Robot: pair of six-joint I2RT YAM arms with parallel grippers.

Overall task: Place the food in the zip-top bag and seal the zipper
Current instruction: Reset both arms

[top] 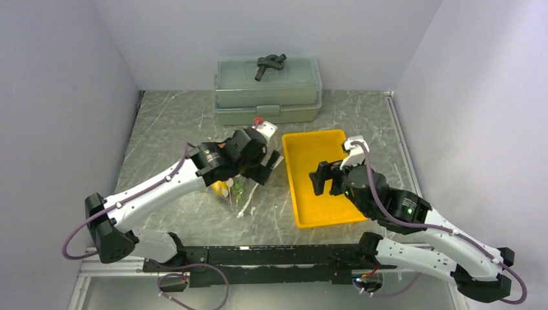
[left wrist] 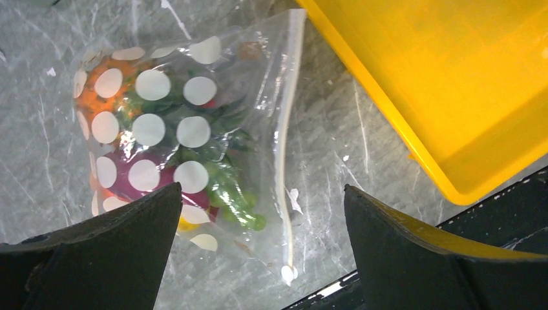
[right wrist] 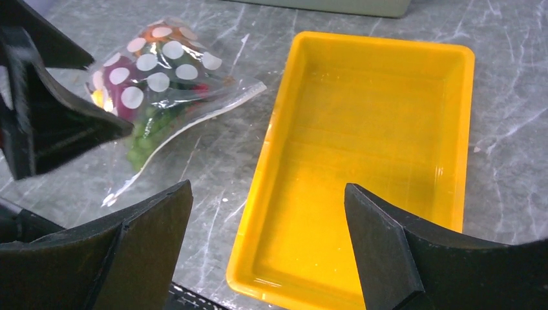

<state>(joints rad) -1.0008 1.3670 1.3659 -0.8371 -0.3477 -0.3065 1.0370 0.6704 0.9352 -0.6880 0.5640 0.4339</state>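
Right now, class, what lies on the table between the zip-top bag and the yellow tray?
Only bare marbled table runs between the zip-top bag and the yellow tray, clearest in the left wrist view; the right wrist view agrees.

**Zip-top bag** (left wrist: 189, 132): a clear, crinkly pouch printed with white dots. It lies flat on the grey marbled table (left wrist: 352, 161), beside the yellow tray (left wrist: 452, 77) but not touching it.

**Food:** all inside the bag, bunched away from the mouth. An orange piece (left wrist: 126, 70) sits at the far end, with a purple piece (left wrist: 124, 188), green grapes (left wrist: 239, 200) and a yellow piece (left wrist: 184, 226).

**Zipper** (left wrist: 283, 161): a thin whitish strip, nearly straight, along the bag edge facing the tray. Whether it is fully pressed shut cannot be told.
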